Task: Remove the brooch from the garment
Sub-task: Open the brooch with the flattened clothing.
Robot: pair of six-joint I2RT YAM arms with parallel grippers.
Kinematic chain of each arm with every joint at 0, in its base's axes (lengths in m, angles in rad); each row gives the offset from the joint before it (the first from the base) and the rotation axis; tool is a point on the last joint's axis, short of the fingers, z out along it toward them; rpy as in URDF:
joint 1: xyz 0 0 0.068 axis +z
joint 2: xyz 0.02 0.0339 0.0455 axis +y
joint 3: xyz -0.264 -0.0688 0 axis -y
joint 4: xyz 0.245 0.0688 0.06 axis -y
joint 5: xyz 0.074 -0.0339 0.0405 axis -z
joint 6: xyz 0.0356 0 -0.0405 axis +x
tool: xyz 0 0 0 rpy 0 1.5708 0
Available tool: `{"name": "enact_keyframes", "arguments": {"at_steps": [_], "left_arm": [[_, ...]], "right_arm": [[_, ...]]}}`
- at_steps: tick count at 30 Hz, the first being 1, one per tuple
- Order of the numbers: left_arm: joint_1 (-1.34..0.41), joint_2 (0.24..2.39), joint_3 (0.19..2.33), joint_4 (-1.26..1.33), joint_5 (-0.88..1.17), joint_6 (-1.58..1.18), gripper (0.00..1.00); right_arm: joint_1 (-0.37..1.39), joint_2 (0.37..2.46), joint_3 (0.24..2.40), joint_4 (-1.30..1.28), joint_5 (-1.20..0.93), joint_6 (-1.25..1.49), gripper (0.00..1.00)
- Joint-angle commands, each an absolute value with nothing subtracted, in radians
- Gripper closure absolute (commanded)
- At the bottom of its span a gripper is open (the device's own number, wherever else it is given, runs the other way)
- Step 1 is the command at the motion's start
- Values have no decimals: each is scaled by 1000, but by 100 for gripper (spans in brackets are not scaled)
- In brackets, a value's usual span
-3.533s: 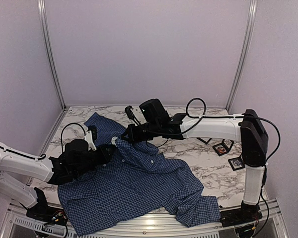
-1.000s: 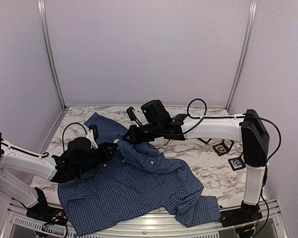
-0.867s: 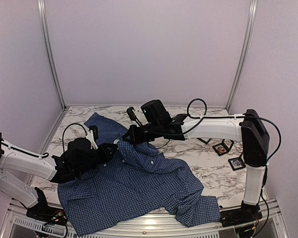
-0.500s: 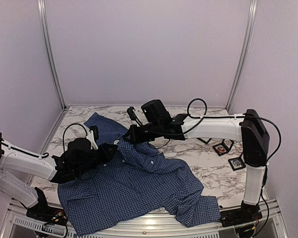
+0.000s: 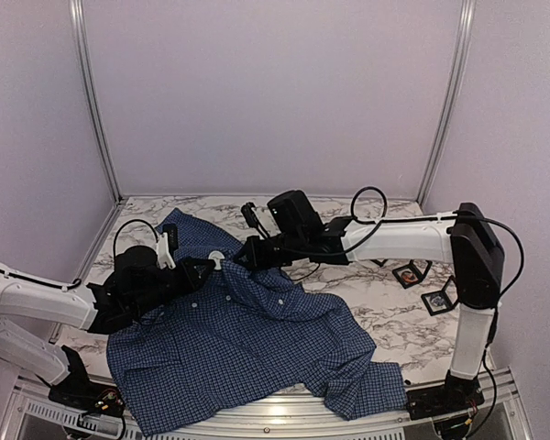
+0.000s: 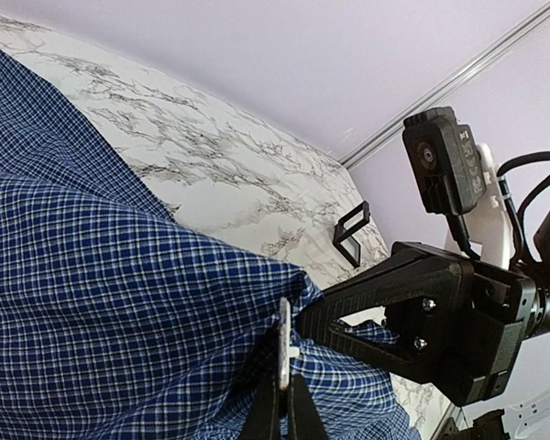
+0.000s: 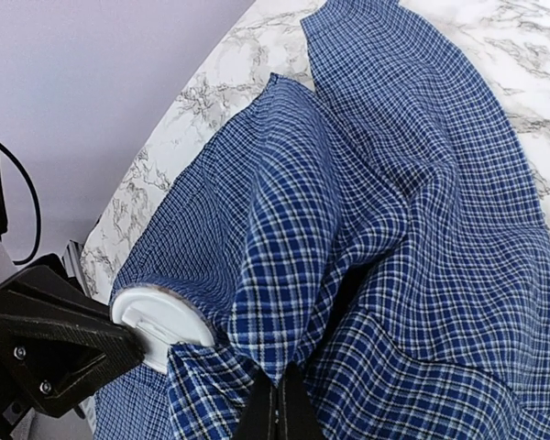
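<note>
**Brooch pinched at the garment's raised fold, both grippers closed and close together**

We see the left gripper (image 6: 284, 392) with its fingers pressed fully together on the thin edge of the brooch (image 6: 284, 341), a pale disc. It sits at the peak of a lifted fold near the collar end of the garment (image 5: 257, 339). The right gripper (image 7: 277, 405) is also clamped tight, holding a pinch of the checked cloth just beside the disc. The rest of the shirt lies spread on the marble table (image 5: 385, 312).

We judge 3 risks. The grip is on a narrow rim, so the disc could slip out if pulled at an angle. If the fastening is not free, a pull would drag or strain the cloth, or slide it out of the right gripper's pinch. The 2 grippers nearly touch, so a small sideways move could knock them together.

We can see a flat face of the brooch and its colour, white. Its fastening is hidden in the fold, so we cannot tell whether it is attached. The small framed pieces (image 5: 411, 272) at the right are too small to read.
</note>
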State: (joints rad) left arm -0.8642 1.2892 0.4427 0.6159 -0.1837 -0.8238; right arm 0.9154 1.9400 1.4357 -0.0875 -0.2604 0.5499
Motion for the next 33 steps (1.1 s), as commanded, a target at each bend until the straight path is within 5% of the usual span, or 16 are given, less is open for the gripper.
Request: {"name": "enact_keyframes", "arguments": {"at_steps": [1, 4, 11, 20, 27, 33], "left_arm": [[-817, 1268, 472, 611, -63, -786, 100], [-792, 1287, 491, 605, 22, -788, 100], [-742, 1336, 511, 643, 155, -837, 100], [-721, 1378, 565, 639, 257, -879, 100], [-701, 1403, 588, 677, 339, -910, 100], [-699, 1445, 585, 766, 392, -948, 100]], "right_arm": [[897, 1887, 1405, -60, -253, 548, 100], [896, 1860, 1384, -32, -252, 542, 99], [876, 1774, 1287, 60, -275, 557, 66], [871, 1694, 1200, 105, -316, 561, 42], [860, 1709, 1144, 199, -405, 616, 31], [821, 1747, 1092, 419, -525, 753, 32]]}}
